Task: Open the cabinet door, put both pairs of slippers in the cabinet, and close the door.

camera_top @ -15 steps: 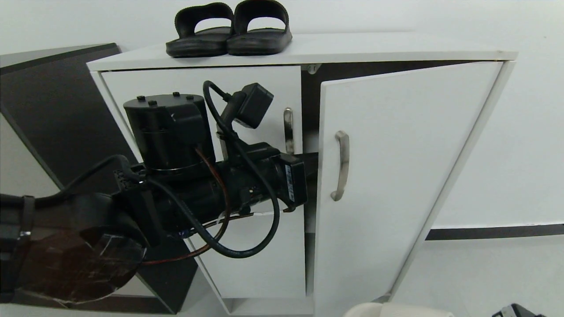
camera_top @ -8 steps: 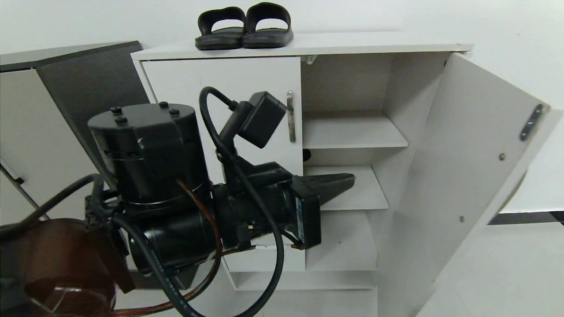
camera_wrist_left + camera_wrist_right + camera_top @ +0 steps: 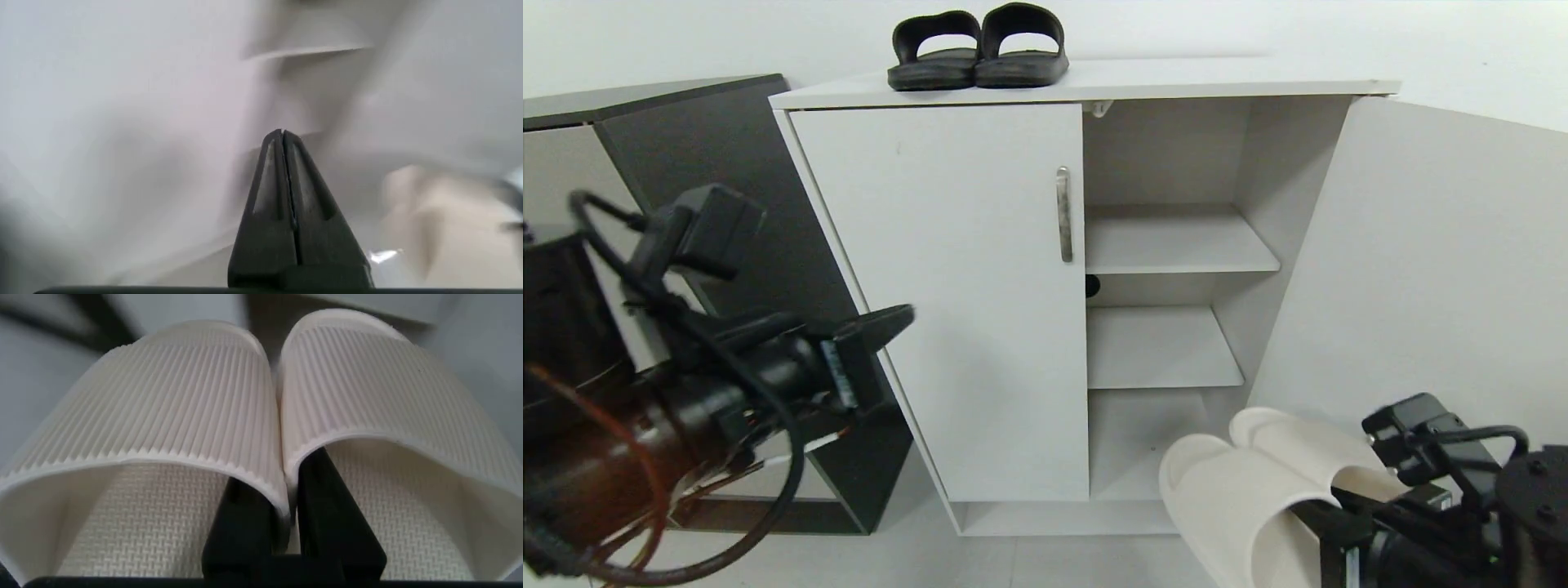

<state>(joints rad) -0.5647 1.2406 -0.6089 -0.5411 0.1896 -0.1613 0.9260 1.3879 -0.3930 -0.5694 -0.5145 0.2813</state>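
Right gripper (image 3: 290, 508) is pinching the white slippers (image 3: 1245, 482), toes forward — open shelves (image 3: 1160, 347) are lying ahead and leftward, this arm nearer; left gripper (image 3: 283, 147), pressed together, is hanging beside the closed door (image 3: 964, 302).

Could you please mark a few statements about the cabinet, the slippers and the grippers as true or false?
1. The right door stands open. True.
2. The black slippers lie on a shelf. False: they sit on top of the cabinet.
3. The right gripper holds the white slippers. True.
4. The left gripper has its fingers open. False: they are shut, holding nothing.
5. The left door is shut. True.
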